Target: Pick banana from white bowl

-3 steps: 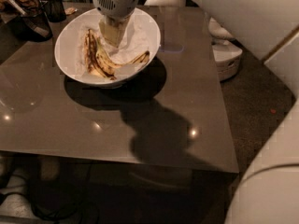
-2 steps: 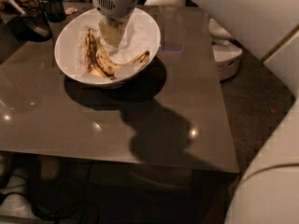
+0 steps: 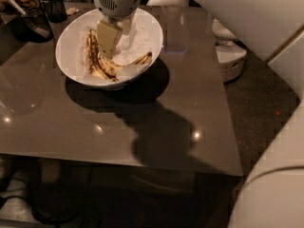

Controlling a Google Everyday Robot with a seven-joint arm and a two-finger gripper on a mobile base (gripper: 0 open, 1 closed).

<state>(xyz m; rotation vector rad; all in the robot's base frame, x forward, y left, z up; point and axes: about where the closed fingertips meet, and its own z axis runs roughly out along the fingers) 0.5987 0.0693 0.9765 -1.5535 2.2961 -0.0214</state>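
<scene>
The white bowl (image 3: 154, 30) stands at the far left of the brown table, lined with white paper. The banana (image 3: 124, 65), a curved yellow bunch with brown blotches, lies in the bowl's near part, its tip pointing right. A straighter, darker single banana (image 3: 90, 49) lies beside it on the left. My gripper (image 3: 108, 41) hangs down into the bowl from above. Its pale tip is between the two fruits, just above the bunch's left end. I cannot tell whether it touches the bunch.
A dark wire basket (image 3: 33, 25) and a black cup (image 3: 56, 8) stand at the table's far left corner. A round white appliance (image 3: 230, 61) sits on the floor to the right. The glossy table (image 3: 156, 127) reaches toward me; my white arm fills the right side.
</scene>
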